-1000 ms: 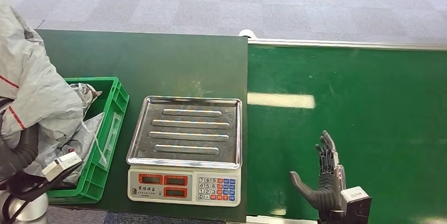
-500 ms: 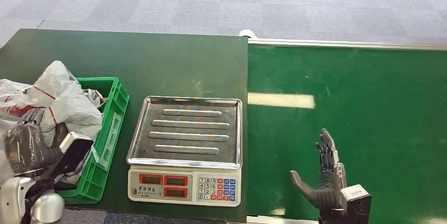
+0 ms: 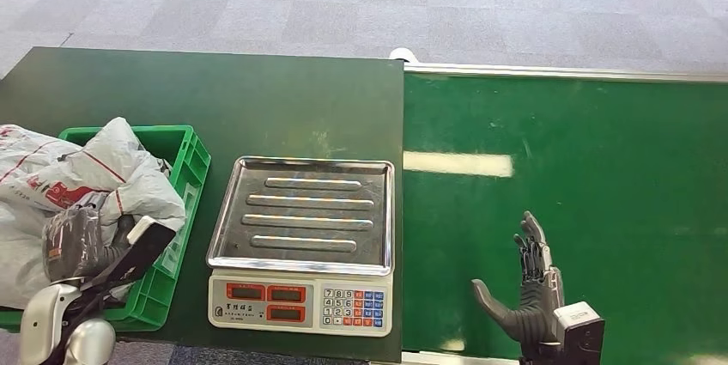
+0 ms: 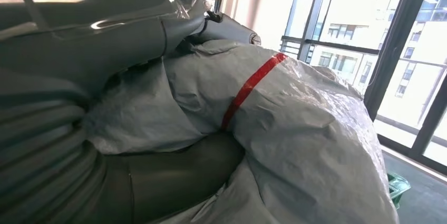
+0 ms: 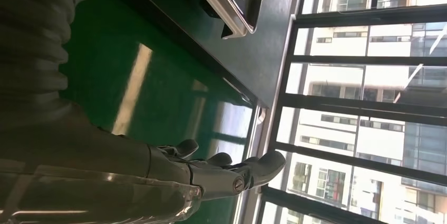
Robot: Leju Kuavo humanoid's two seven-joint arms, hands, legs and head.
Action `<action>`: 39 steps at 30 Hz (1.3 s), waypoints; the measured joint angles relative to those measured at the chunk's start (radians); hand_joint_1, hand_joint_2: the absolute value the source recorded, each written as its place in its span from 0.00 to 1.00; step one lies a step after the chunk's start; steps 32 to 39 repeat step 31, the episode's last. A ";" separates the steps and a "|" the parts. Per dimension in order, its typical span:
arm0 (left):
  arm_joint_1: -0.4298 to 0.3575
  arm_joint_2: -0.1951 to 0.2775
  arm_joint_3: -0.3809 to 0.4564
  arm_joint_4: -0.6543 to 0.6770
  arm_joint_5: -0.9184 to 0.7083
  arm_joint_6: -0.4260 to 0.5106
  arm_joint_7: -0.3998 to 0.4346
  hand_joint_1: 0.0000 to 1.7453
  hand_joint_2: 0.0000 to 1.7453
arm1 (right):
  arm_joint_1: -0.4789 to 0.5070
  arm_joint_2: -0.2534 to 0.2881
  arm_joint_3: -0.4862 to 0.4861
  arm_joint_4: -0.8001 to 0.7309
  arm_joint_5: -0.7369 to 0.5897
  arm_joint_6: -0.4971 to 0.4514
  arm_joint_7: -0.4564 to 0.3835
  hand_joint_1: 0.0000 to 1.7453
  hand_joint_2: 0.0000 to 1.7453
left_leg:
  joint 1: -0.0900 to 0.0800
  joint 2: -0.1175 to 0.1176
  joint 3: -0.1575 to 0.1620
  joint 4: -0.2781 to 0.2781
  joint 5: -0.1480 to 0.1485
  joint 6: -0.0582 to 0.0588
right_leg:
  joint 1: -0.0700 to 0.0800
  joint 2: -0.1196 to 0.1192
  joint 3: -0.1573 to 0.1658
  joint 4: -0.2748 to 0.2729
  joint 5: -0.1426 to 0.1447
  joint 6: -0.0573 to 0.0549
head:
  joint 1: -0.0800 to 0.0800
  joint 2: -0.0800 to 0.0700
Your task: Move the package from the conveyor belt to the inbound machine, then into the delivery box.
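Package (image 3: 64,180): crumpled grey-white poly bag with red stripes and red print, now sitting over the near-left part of the green crate (image 3: 185,167), spilling past its left rim. Left hand (image 3: 77,240) is gripping it from the near side, fingers pressed into the plastic. Versus a second ago, the bag is lying lower, at the crate. Right hand (image 3: 528,283) is hovering over the conveyor belt (image 3: 601,176), fingers spread, holding nothing. Scale (image 3: 302,245) tray is bare.
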 joint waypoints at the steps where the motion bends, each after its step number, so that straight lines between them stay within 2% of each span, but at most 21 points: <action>1: 0.000 0.000 0.000 0.003 -0.003 0.004 0.003 0.75 1.00 | 0.000 0.002 -0.001 -0.001 0.001 0.001 0.000 0.00 1.00 | 0.000 0.000 0.000 0.000 0.000 0.000 | 0.000 0.000 0.000 0.000 0.000 0.000 | 0.000 0.000; 3: 0.000 0.000 0.000 0.007 -0.008 0.010 0.006 0.25 1.00 | 0.001 0.004 -0.004 -0.003 0.003 0.004 0.000 0.00 1.00 | 0.000 0.000 0.000 0.000 0.000 0.000 | 0.000 0.000 0.000 0.000 0.000 0.000 | 0.000 0.000; 4: 0.000 0.000 0.000 0.008 -0.009 0.012 0.006 0.03 1.00 | 0.001 0.005 -0.006 -0.004 0.005 0.006 0.000 0.00 1.00 | 0.000 0.000 0.000 0.000 0.000 0.000 | 0.000 0.000 0.000 0.000 0.000 0.000 | 0.000 0.000; 5: 0.000 0.000 0.000 0.010 -0.008 0.013 0.006 0.00 1.00 | 0.001 0.005 -0.007 -0.004 0.006 0.008 0.000 0.00 1.00 | 0.000 0.000 0.000 0.000 0.000 0.000 | 0.000 0.000 0.000 0.000 0.000 0.000 | 0.000 0.000; 17: -0.003 0.000 0.000 0.016 0.029 0.026 -0.010 0.00 1.00 | 0.001 0.009 -0.011 -0.004 0.008 0.014 0.000 0.00 1.00 | 0.000 0.000 0.001 0.000 0.000 0.000 | 0.000 0.000 0.001 0.000 0.000 0.000 | 0.000 0.000; 25: -0.009 0.001 -0.004 0.013 0.227 0.063 -0.150 0.00 1.00 | -0.002 0.009 -0.012 -0.004 0.005 0.014 -0.001 0.00 1.00 | 0.000 0.000 0.001 0.000 0.000 0.000 | 0.000 0.000 0.000 0.000 0.000 0.000 | 0.000 0.000; 27: -0.009 0.000 -0.006 0.004 0.256 0.104 -0.194 0.00 1.00 | -0.002 0.009 -0.012 -0.004 0.002 0.014 -0.001 0.00 1.00 | 0.000 0.000 0.000 0.000 0.000 0.000 | 0.000 0.000 0.000 0.000 0.000 0.000 | 0.000 0.000; 31: -0.010 -0.004 -0.007 -0.021 0.275 0.242 -0.282 0.00 1.00 | -0.005 0.009 -0.011 -0.004 -0.004 0.007 -0.004 0.00 1.00 | 0.000 0.000 0.000 0.000 0.000 0.000 | 0.000 0.000 0.000 0.000 0.000 0.000 | 0.000 0.000; 39: -0.010 -0.004 -0.007 -0.021 0.275 0.242 -0.282 0.00 1.00 | -0.005 0.009 -0.011 -0.004 -0.004 0.007 -0.004 0.00 1.00 | 0.000 0.000 0.000 0.000 0.000 0.000 | 0.000 0.000 0.000 0.000 0.000 0.000 | 0.000 0.000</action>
